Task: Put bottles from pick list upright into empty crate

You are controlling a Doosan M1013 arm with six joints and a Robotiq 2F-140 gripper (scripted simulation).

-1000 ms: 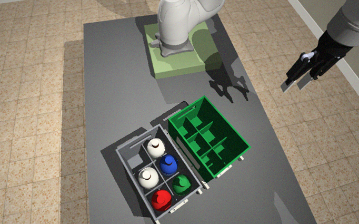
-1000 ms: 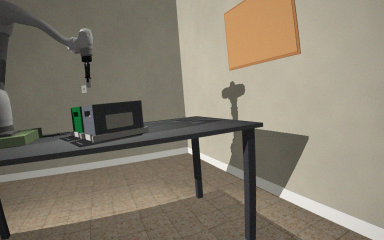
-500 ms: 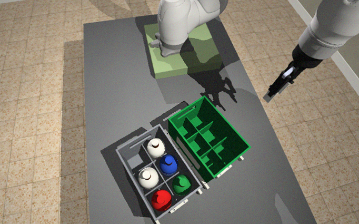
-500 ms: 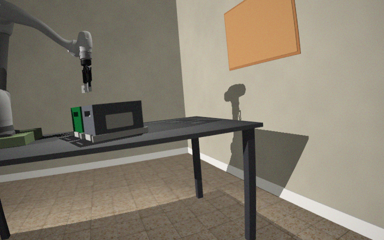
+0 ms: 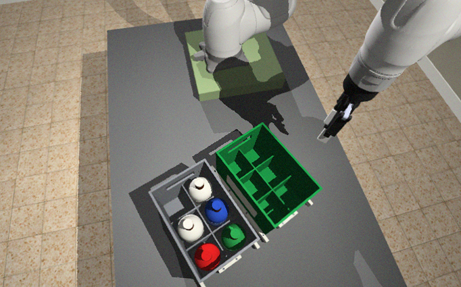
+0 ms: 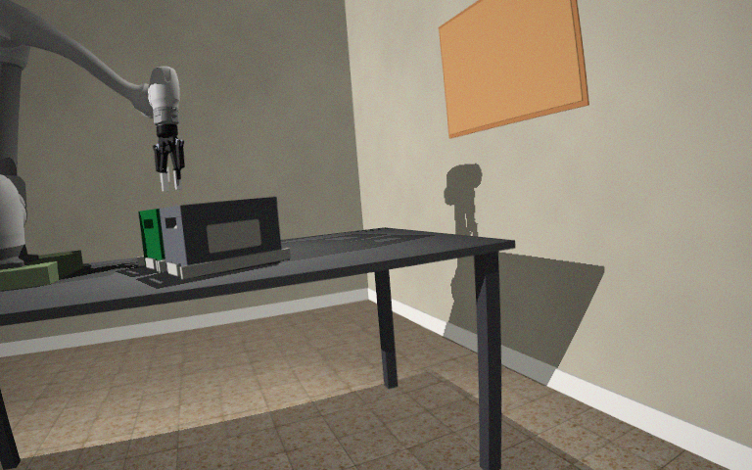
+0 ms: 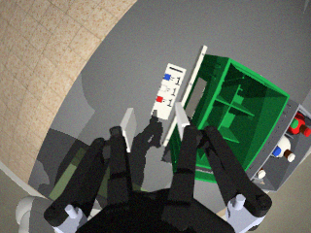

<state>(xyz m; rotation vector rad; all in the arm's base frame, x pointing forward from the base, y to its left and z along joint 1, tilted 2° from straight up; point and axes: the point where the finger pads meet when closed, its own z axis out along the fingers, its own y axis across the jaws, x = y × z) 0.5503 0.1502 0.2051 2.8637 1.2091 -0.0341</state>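
Note:
My gripper (image 5: 326, 126) (image 6: 170, 187) (image 7: 155, 114) is open and empty, above the table on the green crate's far side from the grey crate. The empty green crate (image 5: 290, 166) (image 6: 151, 238) (image 7: 264, 97) has six compartments. The grey crate (image 5: 160, 195) (image 6: 172, 246) (image 7: 272, 180) holds one white bottle (image 5: 200, 189), a blue bottle (image 5: 216, 211), another white bottle (image 5: 190, 228), a green bottle (image 5: 233, 236) and a red bottle (image 5: 207, 256), with one compartment empty. The pick list (image 7: 168, 89) reads blue 1, white 1, red 1, its black bar on top.
The crates stand side by side on the dark table (image 5: 139, 88) (image 6: 332, 255). A light rail (image 7: 187, 94) runs between the list and the green crate. The arm's base stands on a pale green block (image 5: 208, 93) (image 6: 32, 274) at the table's back.

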